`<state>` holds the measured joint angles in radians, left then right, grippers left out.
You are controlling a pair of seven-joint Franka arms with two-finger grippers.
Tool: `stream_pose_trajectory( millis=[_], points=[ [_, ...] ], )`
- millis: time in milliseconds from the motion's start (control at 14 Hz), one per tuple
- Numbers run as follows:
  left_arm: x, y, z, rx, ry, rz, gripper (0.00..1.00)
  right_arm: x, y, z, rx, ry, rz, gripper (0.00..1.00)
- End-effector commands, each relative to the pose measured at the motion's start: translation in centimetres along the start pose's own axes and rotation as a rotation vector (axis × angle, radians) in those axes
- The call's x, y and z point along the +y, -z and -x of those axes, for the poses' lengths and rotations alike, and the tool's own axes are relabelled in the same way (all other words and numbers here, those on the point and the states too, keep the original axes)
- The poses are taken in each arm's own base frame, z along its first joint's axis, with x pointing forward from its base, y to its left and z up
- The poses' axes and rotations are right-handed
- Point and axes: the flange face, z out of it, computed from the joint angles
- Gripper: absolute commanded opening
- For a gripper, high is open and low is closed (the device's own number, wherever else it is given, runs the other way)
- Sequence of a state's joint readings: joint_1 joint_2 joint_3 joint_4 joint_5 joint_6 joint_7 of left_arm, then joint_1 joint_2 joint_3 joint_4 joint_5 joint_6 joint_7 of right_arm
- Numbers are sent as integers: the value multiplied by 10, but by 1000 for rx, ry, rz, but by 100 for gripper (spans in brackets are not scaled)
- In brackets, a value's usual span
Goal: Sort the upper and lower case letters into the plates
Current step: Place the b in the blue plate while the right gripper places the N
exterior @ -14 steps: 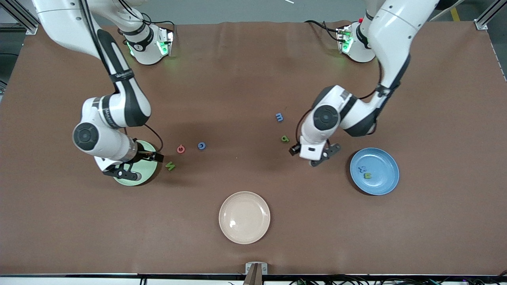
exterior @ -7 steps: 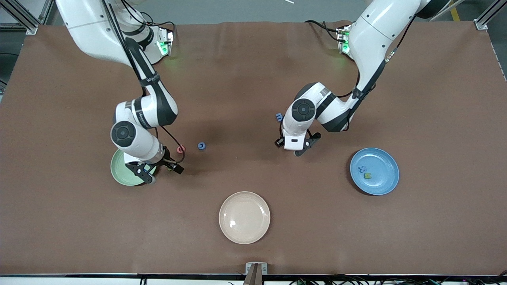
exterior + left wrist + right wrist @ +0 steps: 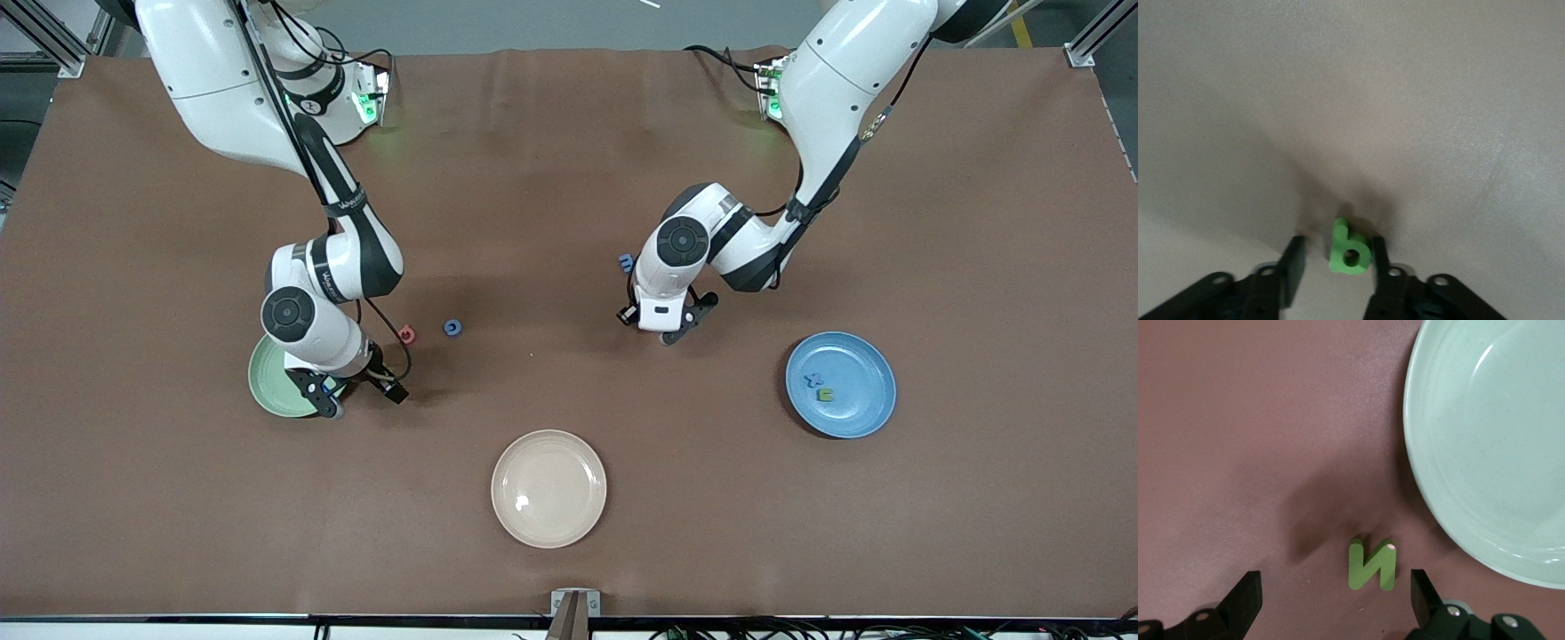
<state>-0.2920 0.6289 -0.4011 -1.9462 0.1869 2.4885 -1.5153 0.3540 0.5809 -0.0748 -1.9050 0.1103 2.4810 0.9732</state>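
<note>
My left gripper (image 3: 656, 322) is open and low over the table. In the left wrist view its gripper (image 3: 1336, 267) straddles a green "b" (image 3: 1350, 248), which lies close to one finger (image 3: 1379, 263). My right gripper (image 3: 354, 388) is open beside the mint green plate (image 3: 267, 384). In the right wrist view its gripper (image 3: 1335, 597) has a green "N" (image 3: 1371, 565) between its wide-spread fingers, next to the mint plate's rim (image 3: 1418, 473). The blue plate (image 3: 861, 404) at the left arm's end holds a blue letter (image 3: 811, 380) and a green letter (image 3: 826, 394).
A red letter (image 3: 406, 334) and a blue letter (image 3: 452, 328) lie on the table near the right arm. A blue "m" (image 3: 626, 261) lies by the left arm's wrist. A cream-beige plate (image 3: 548, 488) stands nearest the front camera, mid-table.
The right gripper moved off the mint plate to the green "N". The left gripper moved from beside the blue plate toward the table's middle, down over the green "b".
</note>
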Motion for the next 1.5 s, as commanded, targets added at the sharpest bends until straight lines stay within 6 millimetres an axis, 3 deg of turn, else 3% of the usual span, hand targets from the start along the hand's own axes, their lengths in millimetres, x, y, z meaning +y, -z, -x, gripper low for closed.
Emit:
stream_pose_trajectory(
  millis=[0,142,214,641,783,997,1140,1282,1353,1425],
  points=[
    [-1,3,-1,14,14,13,1,3,-4,0,12,9,14,93],
    [-1,17,-12,28,27,28,0,6,-7,-4,11,3,18,91],
    [1,35,-22,46,36,50,0,8,-8,-6,12,7,23,88],
    [-23,107,-131,114,117,142,0,17,-21,-4,8,6,33,66],
    [-39,119,-167,123,84,110,0,19,-24,-2,7,5,36,49],
    [-78,127,-237,126,41,83,0,19,-23,-2,-1,-6,41,0],
    [-99,124,-267,122,17,74,1,14,-12,-4,1,5,32,0],
    [-130,113,-303,107,-9,58,6,2,18,-7,-39,8,71,0],
    [-140,104,-315,91,-11,51,11,-4,38,-10,-53,11,84,0],
    [-149,97,-324,81,-8,45,29,-6,56,-12,-71,41,103,0]
  ],
)
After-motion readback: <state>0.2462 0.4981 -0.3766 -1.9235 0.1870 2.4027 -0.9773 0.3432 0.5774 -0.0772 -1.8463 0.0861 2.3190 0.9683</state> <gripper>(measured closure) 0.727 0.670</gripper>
